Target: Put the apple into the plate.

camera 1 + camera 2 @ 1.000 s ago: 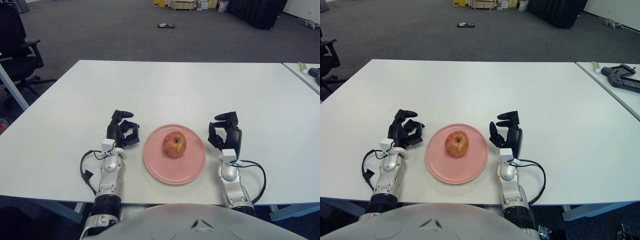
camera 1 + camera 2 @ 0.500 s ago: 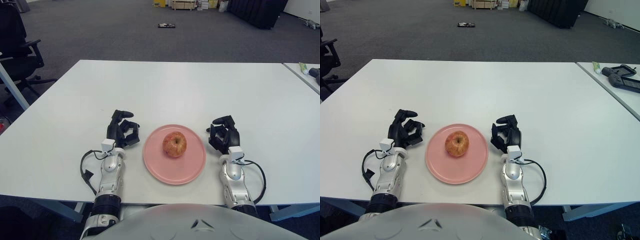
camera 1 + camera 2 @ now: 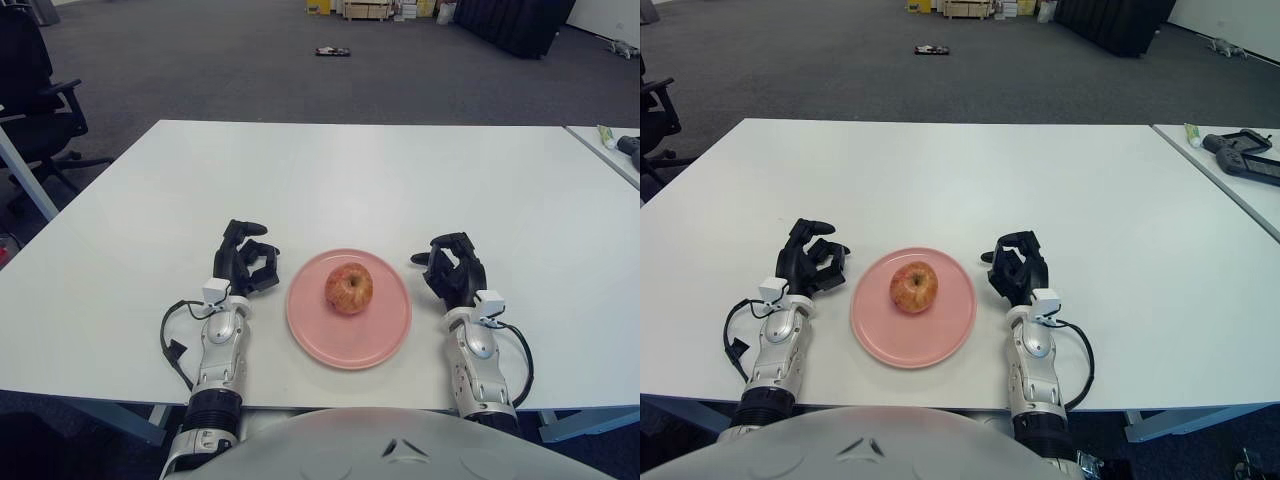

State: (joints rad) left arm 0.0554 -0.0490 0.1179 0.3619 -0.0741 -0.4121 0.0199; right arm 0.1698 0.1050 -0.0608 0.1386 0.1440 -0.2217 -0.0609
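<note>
The apple (image 3: 348, 288) sits in the pink plate (image 3: 385, 340), so the job looks done. The left hand (image 3: 246, 266) at nine o'clock and the right hand (image 3: 452, 271) at three o'clock have loosely curled fingers and hold nothing.

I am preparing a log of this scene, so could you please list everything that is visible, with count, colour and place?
apple: one, red and yellow, on the plate, a little behind its middle.
plate: one, pink, on the table near its front edge, between the two hands.
table: one, white, fills most of the view.
second table: one, white, at the right edge, with a few small dark items on it.
office chair: one, black, far left on the grey floor.
left hand: one, black, left of the plate, fingers curled, holding nothing.
right hand: one, black, right of the plate, fingers curled, holding nothing.
</note>
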